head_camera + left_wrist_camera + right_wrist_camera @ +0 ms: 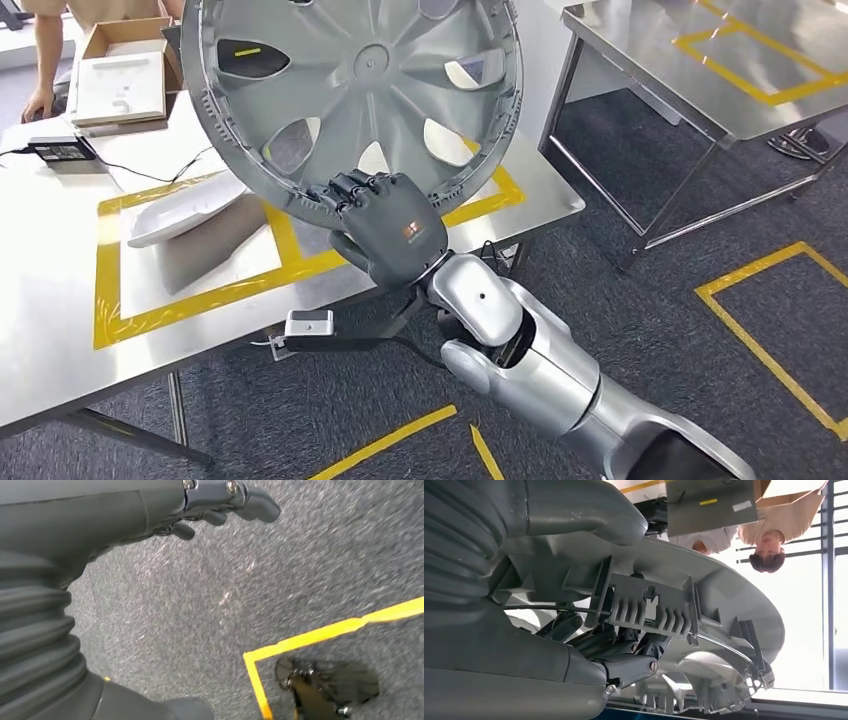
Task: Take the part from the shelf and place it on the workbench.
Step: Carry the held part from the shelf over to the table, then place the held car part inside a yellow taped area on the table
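Grey moulded plastic, round and dished, ribbed along its rim: the hubcap (355, 85) is held up on edge in my right hand (385, 222), above the steel table (60, 330). From my head I see its hollow back facing me, spokes fanning from a round hub, cut-outs between them. It is a disc, so no long axis; its face is tilted up and away, its lowest rim in my fingers. My fingers wrap over the rim and the palm sits below it. Under the cap, yellow tape (190, 300) frames a rectangle on the brushed metal, with a pale part (185, 212) lying inside. A cardboard box (125, 75) sits at the far corner, a person's arm (45, 60) beside it.

At my left wrist, my left hand (220, 505) hangs over coarse grey carpet (225, 600), fingers loosely curled and holding nothing.

At my right wrist, the thumb (584, 510) presses one side of the rim while dark fingers (624, 650) clamp the other, against a toothed clip (649, 607) and a thin wire ring.
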Robot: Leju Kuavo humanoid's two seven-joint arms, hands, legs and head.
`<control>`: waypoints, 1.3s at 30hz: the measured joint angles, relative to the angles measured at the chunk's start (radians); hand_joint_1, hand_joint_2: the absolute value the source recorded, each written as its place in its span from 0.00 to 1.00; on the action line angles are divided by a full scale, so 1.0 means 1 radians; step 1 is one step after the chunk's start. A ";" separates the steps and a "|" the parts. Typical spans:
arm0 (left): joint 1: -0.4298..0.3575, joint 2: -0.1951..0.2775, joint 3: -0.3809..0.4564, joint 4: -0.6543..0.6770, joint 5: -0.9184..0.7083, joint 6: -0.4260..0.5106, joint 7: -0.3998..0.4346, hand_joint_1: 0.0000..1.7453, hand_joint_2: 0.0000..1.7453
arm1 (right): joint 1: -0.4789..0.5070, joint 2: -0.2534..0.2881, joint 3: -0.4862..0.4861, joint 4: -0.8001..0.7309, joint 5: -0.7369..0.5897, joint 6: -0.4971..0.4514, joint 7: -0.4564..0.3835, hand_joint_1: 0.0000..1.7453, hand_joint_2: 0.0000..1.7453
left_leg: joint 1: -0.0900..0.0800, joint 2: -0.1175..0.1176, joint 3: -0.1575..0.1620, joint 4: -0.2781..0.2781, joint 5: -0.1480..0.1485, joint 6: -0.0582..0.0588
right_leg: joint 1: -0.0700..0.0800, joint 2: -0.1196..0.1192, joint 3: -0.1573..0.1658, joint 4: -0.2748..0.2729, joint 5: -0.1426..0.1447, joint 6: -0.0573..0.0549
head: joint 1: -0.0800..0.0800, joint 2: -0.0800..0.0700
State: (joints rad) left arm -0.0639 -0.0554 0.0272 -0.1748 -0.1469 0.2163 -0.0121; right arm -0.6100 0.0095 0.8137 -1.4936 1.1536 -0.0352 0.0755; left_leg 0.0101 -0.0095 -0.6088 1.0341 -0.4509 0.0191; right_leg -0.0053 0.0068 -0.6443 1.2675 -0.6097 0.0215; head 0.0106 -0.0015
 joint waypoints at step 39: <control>-0.008 -0.002 0.000 0.001 0.000 -0.016 0.006 0.00 1.00 | -0.021 0.002 -0.003 0.020 0.007 0.013 -0.014 1.00 1.00 | -0.011 -0.008 0.054 -0.002 -0.051 -0.013 | 0.026 0.010 -0.017 -0.241 0.199 -0.049 | -0.003 0.000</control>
State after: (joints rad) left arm -0.0717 -0.0573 0.0275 -0.1742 -0.1470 0.1998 -0.0061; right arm -0.6305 0.0118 0.8111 -1.4733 1.1608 -0.0220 0.0618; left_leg -0.0012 -0.0178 -0.5550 1.0326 -0.5021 0.0065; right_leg 0.0205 0.0164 -0.6609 1.0265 -0.4111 -0.0277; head 0.0080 -0.0015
